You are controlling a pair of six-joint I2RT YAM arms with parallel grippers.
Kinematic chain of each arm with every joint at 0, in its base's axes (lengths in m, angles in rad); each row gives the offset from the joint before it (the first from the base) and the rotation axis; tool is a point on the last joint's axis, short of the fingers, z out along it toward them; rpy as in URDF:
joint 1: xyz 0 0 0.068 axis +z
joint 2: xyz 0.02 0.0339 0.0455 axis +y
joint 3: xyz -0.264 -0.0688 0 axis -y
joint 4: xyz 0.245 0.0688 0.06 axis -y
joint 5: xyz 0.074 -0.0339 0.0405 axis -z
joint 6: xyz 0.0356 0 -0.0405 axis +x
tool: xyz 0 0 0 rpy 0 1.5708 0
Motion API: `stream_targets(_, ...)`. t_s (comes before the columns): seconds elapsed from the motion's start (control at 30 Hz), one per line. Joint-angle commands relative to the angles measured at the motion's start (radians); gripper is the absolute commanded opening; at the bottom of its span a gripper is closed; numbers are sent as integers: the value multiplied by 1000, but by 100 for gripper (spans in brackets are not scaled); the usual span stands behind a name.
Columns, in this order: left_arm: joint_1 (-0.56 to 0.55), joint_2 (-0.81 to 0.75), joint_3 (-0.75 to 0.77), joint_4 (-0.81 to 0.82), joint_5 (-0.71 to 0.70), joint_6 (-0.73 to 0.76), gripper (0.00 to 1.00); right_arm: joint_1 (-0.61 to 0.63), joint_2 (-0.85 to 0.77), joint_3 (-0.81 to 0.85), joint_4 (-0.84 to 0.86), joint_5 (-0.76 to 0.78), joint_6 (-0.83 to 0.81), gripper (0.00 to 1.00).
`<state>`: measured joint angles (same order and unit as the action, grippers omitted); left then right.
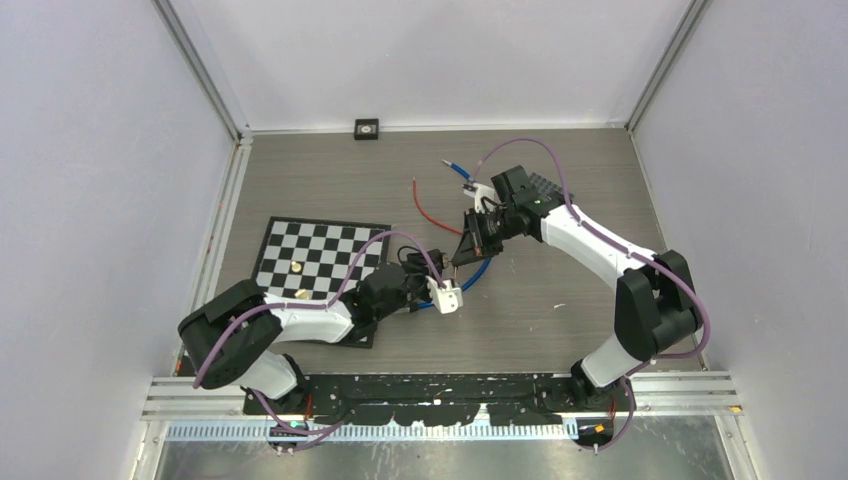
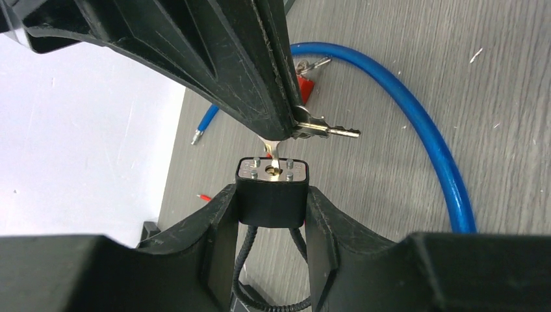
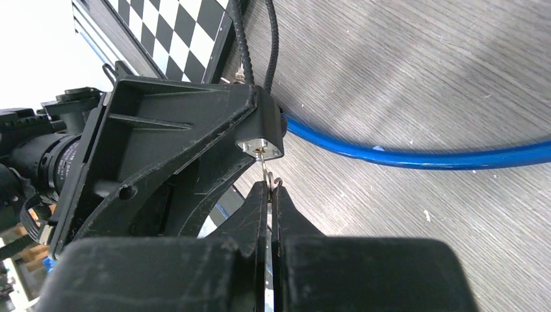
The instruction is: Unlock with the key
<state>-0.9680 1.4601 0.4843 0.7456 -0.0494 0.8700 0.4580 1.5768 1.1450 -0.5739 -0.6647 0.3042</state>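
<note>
Grey wood-grain worktop [image 2: 507, 78] spreads below. Right claw [image 3: 269, 201], matte black and pressed together, pinches the thin metal key [image 2: 273, 153], its blade in the keyhole of the boxy black lock [image 2: 271, 195] clamped by the left claw [image 2: 271, 211]. Glossy blue cable [image 2: 422, 123] curves behind.

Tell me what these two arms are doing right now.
The left tool grips a small black padlock by its sides, keyhole face turned toward the other arm. The right tool is shut on a key whose tip sits in the keyhole. A second key hangs beside it. Whether the key has turned cannot be told, so the lock is not visibly open. A blue cable lies on the table behind.
</note>
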Motion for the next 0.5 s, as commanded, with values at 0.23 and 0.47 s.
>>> stream_targets(0.23, 23, -86, 5, 53, 211, -110, 0, 87, -119, -1, 52, 199, -191, 1)
stream_targets(0.47, 32, -84, 25, 32, 200, -128, 0, 94, -104, -11, 74, 205, -145, 0)
